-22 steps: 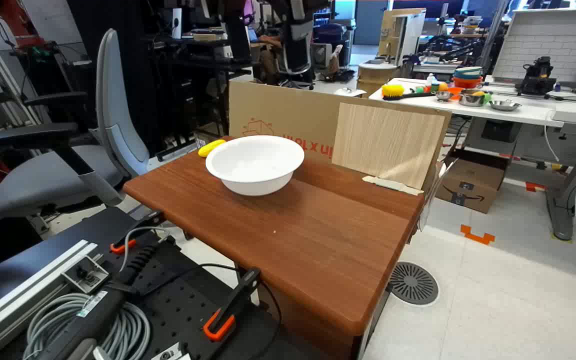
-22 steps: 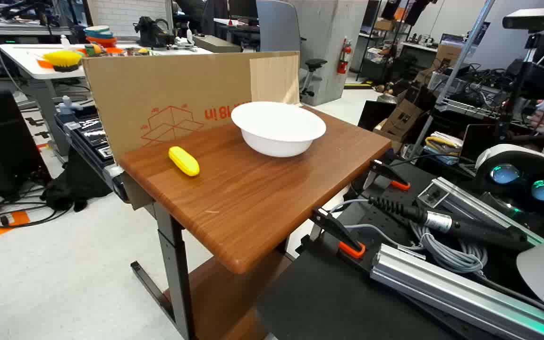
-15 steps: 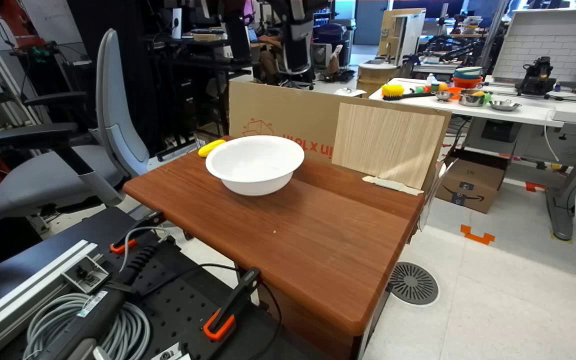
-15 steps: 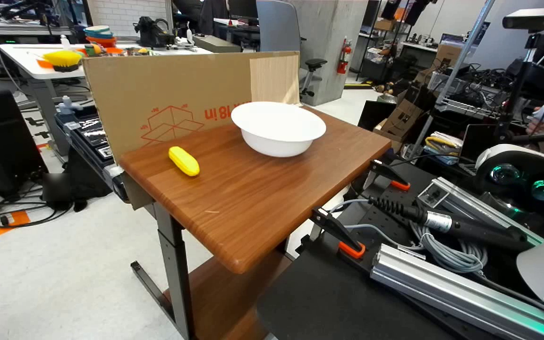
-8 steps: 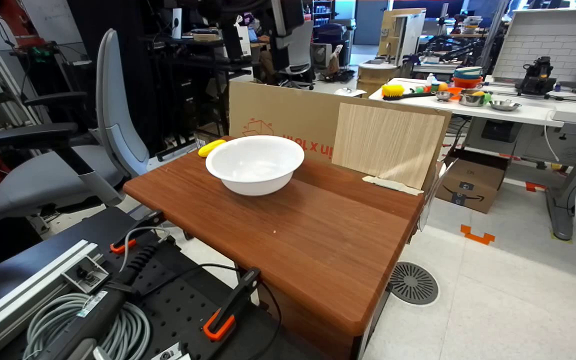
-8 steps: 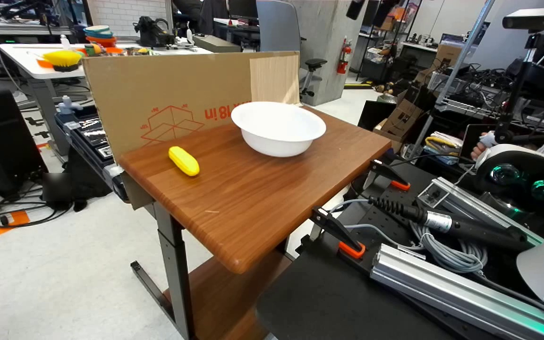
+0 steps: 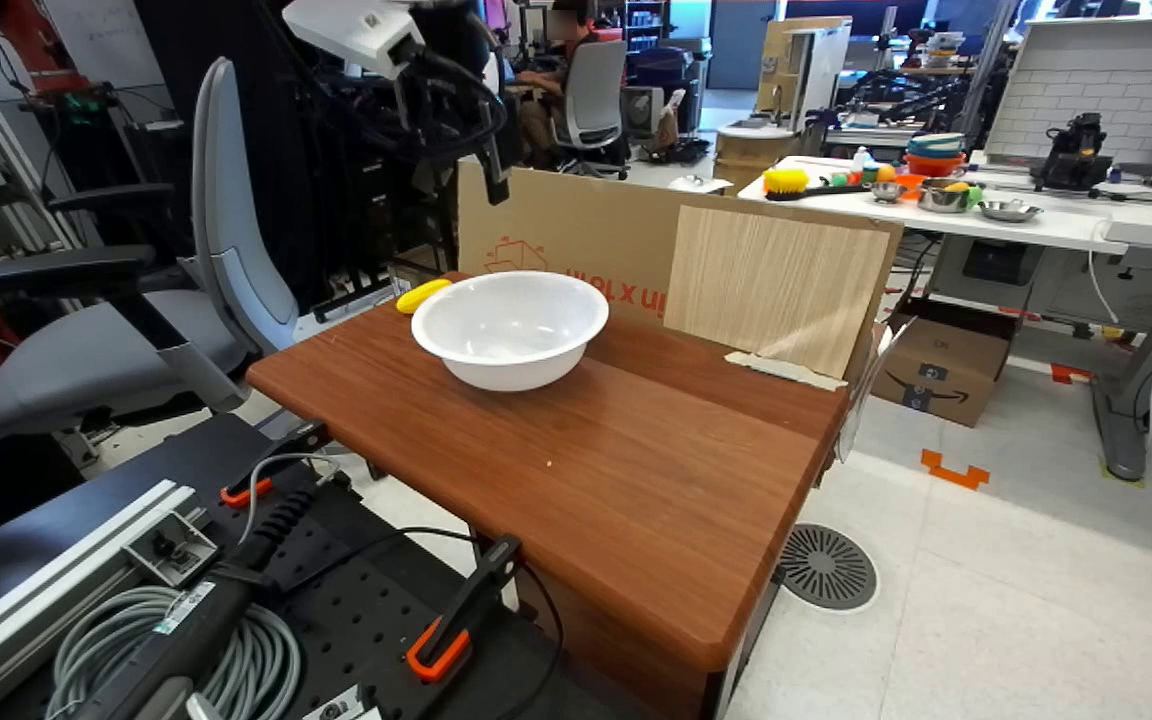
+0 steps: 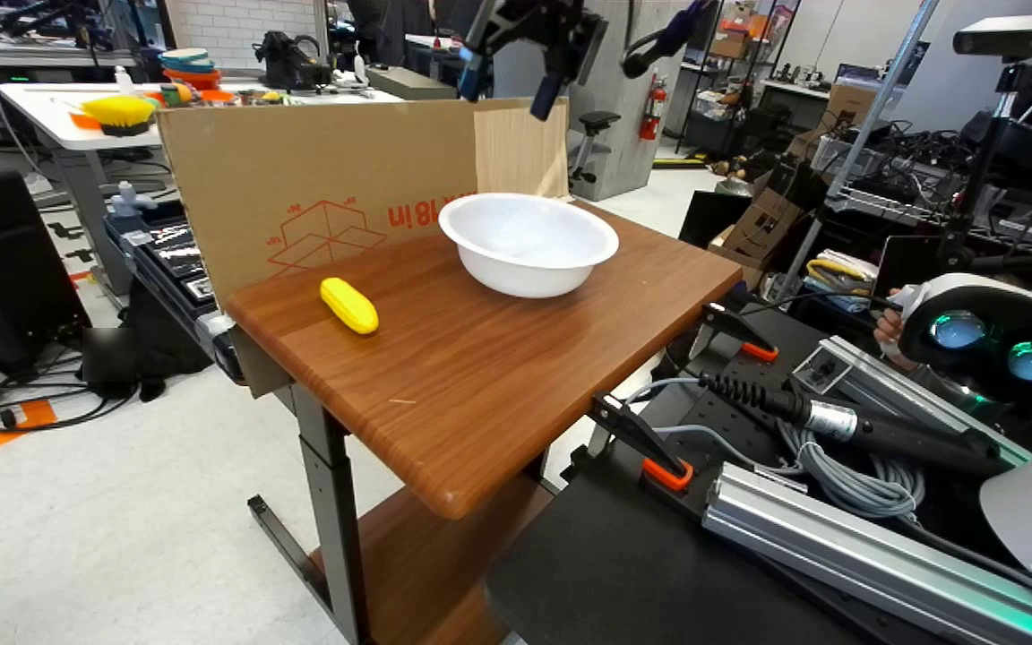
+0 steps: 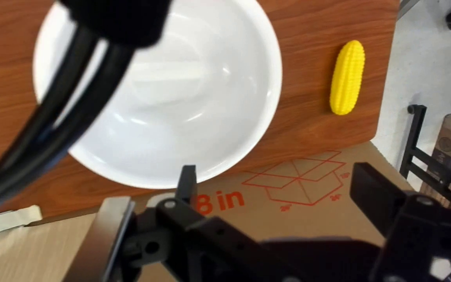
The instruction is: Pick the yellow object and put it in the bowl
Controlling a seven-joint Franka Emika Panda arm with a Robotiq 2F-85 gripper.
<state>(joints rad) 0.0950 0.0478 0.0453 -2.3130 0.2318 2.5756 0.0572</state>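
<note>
The yellow object looks like a small corn cob. It lies on the brown table beside the bowl, in both exterior views [image 7: 423, 296] [image 8: 349, 306] and in the wrist view [image 9: 347, 77]. The wide white bowl shows in both exterior views [image 7: 511, 372] [image 8: 525, 279] and fills much of the wrist view [image 9: 225, 129]; nothing is seen inside it, though a black cable hides part of it there. My gripper [image 9: 274, 172] is open with nothing between its fingers. In an exterior view the gripper [image 8: 509, 97] hangs well above the bowl, apart from both things.
A cardboard sheet [image 7: 576, 215] stands upright along the table's [image 7: 576, 500] back edge, with a light wood panel [image 7: 776, 290] against it. Black clamps with orange ends [image 8: 641, 439] hold the edge of the black board beside the table. A grey chair [image 7: 226, 200] stands beside the table.
My arm and gripper have come down from the top edge into both exterior views, over the area of the bowl. The yellow object and the bowl have not moved.
</note>
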